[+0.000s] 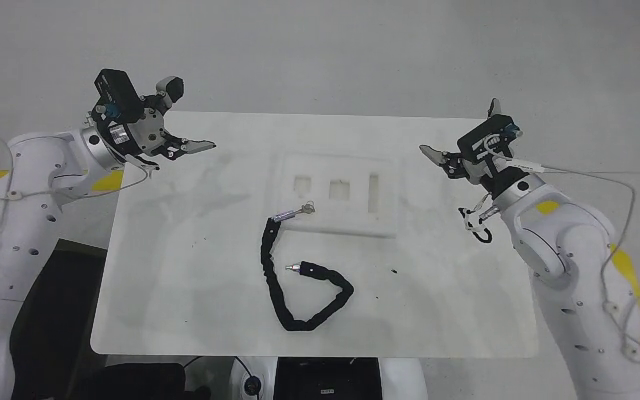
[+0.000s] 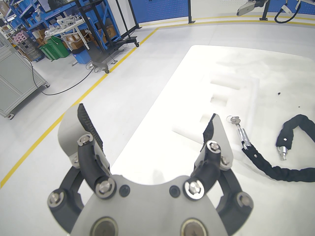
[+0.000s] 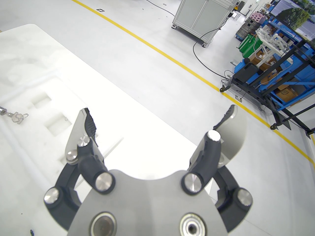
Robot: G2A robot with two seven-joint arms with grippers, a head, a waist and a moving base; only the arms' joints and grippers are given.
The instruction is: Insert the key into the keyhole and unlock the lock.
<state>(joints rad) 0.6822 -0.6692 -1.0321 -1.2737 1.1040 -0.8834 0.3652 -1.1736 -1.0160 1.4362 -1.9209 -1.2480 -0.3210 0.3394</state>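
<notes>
One key lies left-to-right, head toward the right gripper.

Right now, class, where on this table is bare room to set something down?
Bare: the table between left gripper and chain lock, and between foam tray and right gripper. Crowded: the middle, where key, chain lock and foam tray meet.

Black chain lock lies curled on the table (2 ends apart); key in its silver cylinder.
</notes>
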